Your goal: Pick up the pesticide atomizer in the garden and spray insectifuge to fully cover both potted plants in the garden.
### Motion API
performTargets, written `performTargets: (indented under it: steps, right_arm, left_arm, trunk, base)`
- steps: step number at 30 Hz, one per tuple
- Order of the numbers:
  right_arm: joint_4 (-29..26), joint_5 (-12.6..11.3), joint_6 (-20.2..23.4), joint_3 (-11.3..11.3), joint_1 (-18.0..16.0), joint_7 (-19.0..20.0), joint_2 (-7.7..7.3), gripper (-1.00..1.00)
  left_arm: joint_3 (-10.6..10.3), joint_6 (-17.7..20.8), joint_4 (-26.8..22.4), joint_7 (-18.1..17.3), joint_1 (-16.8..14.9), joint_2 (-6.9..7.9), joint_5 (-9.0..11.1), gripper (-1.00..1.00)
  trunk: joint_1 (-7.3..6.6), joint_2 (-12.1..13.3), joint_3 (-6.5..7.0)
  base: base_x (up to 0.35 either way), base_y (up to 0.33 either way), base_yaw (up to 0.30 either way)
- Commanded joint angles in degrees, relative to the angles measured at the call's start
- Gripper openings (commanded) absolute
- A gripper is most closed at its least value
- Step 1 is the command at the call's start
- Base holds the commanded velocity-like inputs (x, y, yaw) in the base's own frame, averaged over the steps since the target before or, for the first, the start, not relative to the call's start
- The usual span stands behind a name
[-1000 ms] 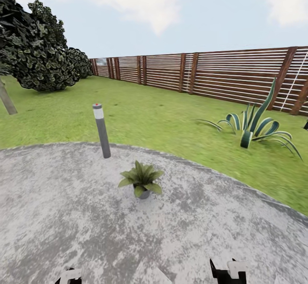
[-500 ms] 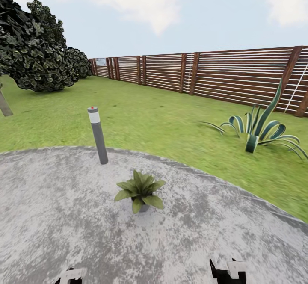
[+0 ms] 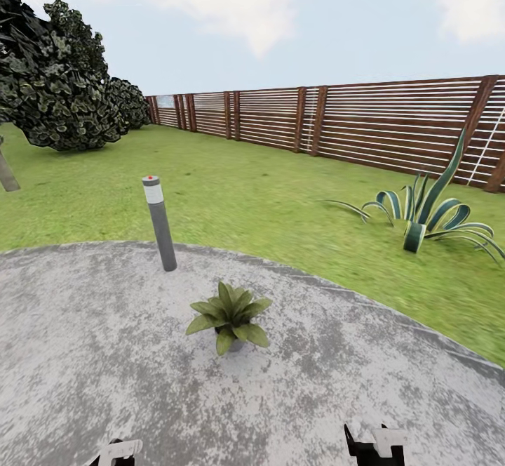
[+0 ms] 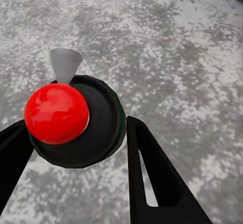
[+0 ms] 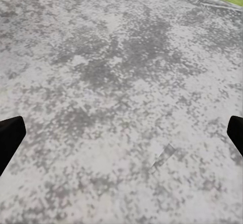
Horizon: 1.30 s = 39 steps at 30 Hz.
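Observation:
The pesticide atomizer (image 4: 58, 114) shows its round red top and dark collar between the two black fingers of my left gripper (image 4: 74, 124), which is shut on it above the stone patio. One potted plant (image 3: 228, 315), a small green rosette in a grey pot, stands on the round grey patio (image 3: 351, 389) ahead of me, roughly centred between my arms. My left gripper (image 3: 116, 452) and right gripper (image 3: 375, 445) peek in at the head view's lower edge. The right gripper (image 5: 124, 128) is open, fingertips wide apart over bare stone.
A grey bollard lamp (image 3: 160, 222) with a red dot stands at the patio's far edge, left of the plant. A big striped agave (image 3: 424, 213) grows on the lawn at right. A brown slat fence (image 3: 365, 125) closes the back; dark trees (image 3: 56, 80) stand at left.
The whole head view has shifted: plant, lamp and agave sit a little lower and further apart than a second ago, so the camera moved closer. Grippers hold the same places.

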Motion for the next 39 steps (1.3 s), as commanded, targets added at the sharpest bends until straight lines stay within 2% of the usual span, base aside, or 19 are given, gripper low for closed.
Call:
performTargets:
  steps: [1,3,19,21,23,24,25,26,28,29,30,31,34,35,37,38,39]
  right_arm:
    - [0.05,0.36,-0.18,-0.50,-0.03,0.27,0.00,1.00]
    - [0.05,0.34,-0.18,-0.49,-0.03,0.27,0.00,1.00]
    - [0.05,0.58,0.00,-0.29,-0.03,0.31,0.00,1.00]
    - [-0.01,1.40,0.13,1.23,-0.03,0.36,0.08,1.00]
    - [-0.17,3.32,0.58,4.15,-0.03,0.44,0.06,1.00]
    - [-0.55,5.93,1.48,7.70,-0.03,0.56,-0.05,1.00]
    - [-1.13,7.80,2.22,9.90,-0.03,0.63,-0.16,1.00]
    - [-2.98,10.75,3.21,12.57,-0.03,0.72,-0.28,1.00]
    - [-6.59,15.26,4.35,14.88,-0.03,0.93,-0.32,1.00]
    - [-8.34,17.80,5.17,15.52,-0.05,1.61,-0.33,1.00]
    - [-9.16,19.11,5.70,15.75,-0.08,2.22,-0.33,1.00]
    - [-10.76,21.71,7.02,16.08,-0.15,4.15,-0.28,1.00]
    - [-16.21,27.91,12.46,16.51,-0.61,14.17,-0.14,1.00]
    - [-17.25,28.49,13.43,16.54,-0.72,16.06,-0.11,1.00]
    - [-21.61,29.93,17.10,16.61,-1.03,23.25,-0.05,1.00]
    - [-22.68,30.14,17.92,16.62,-1.08,24.91,-0.04,1.00]
    - [-24.63,30.45,19.34,16.63,-1.15,27.94,-0.03,1.00]
  left_arm:
    - [0.04,-0.19,0.05,-0.01,-0.03,0.00,0.13,-1.00]
    - [0.02,-0.19,0.04,-0.03,-0.03,-0.01,0.12,-1.00]
    - [-0.45,-0.17,-0.01,-0.86,-0.03,0.08,-0.22,-1.00]
    - [-0.89,-0.02,-0.03,-2.40,-0.05,0.14,-0.59,-1.00]
    - [-1.87,0.26,-0.07,-5.93,-0.23,0.36,-1.63,-1.00]
    - [-3.43,0.56,-0.37,-11.22,-0.47,0.61,-3.36,-1.00]
    - [-4.36,0.73,-0.65,-15.19,-0.56,0.85,-4.73,-1.00]
    - [-5.22,0.96,-0.96,-21.04,-0.93,1.76,-6.86,-1.00]
    - [-5.84,1.69,-1.20,-28.49,-2.46,3.95,-9.68,-1.00]
    - [-6.00,2.53,-1.28,-32.17,-3.62,4.92,-11.13,-1.00]
    - [-6.06,3.09,-1.31,-34.04,-4.27,5.32,-11.85,-1.00]
    - [-6.14,4.44,-1.38,-37.82,-5.62,5.97,-13.30,-1.00]
    - [-6.31,9.10,-1.60,-47.82,-10.37,6.82,-18.39,-1.00]
    - [-6.32,9.70,-1.62,-49.02,-11.08,6.88,-19.59,-1.00]
    - [-6.36,11.24,-1.71,-52.33,-13.27,6.82,-25.70,-1.00]
    - [-6.36,11.49,-1.76,-52.84,-13.68,6.76,-27.44,-1.00]
    - [-6.37,11.84,-1.94,-53.62,-14.32,6.57,-30.89,-1.00]
  trunk:
    - [-0.01,-0.02,-0.05]
    - [-0.01,-0.02,-0.05]
    - [-3.53,6.40,2.82]
    - [-3.97,7.20,3.18]
    - [-4.40,8.00,3.54]
    - [-4.62,8.40,3.72]
    - [-4.84,8.80,3.90]
    - [-5.06,9.20,4.08]
    - [-5.50,10.01,4.44]
    - [-5.72,10.41,4.62]
    - [-5.94,10.81,4.80]
    - [-6.16,11.21,4.98]
    - [-6.60,12.01,5.34]
    - [-6.60,12.01,5.34]
    - [-6.60,12.01,5.34]
    - [-6.60,12.01,5.34]
    - [-6.60,12.01,5.34]
  base:
    - [0.000,0.000,0.000]
    - [0.000,0.000,0.000]
    - [0.000,0.000,0.000]
    - [0.000,0.000,0.000]
    - [0.000,0.000,0.000]
    - [0.000,0.000,0.000]
    - [0.000,0.000,0.000]
    - [0.000,0.000,0.000]
    - [0.000,0.000,0.000]
    - [0.000,0.000,0.000]
    - [0.000,0.000,0.000]
    - [0.000,0.000,0.000]
    - [0.000,0.000,0.000]
    - [0.000,0.000,0.000]
    - [0.000,0.000,0.000]
    - [0.000,0.000,0.000]
    - [0.000,0.000,0.000]
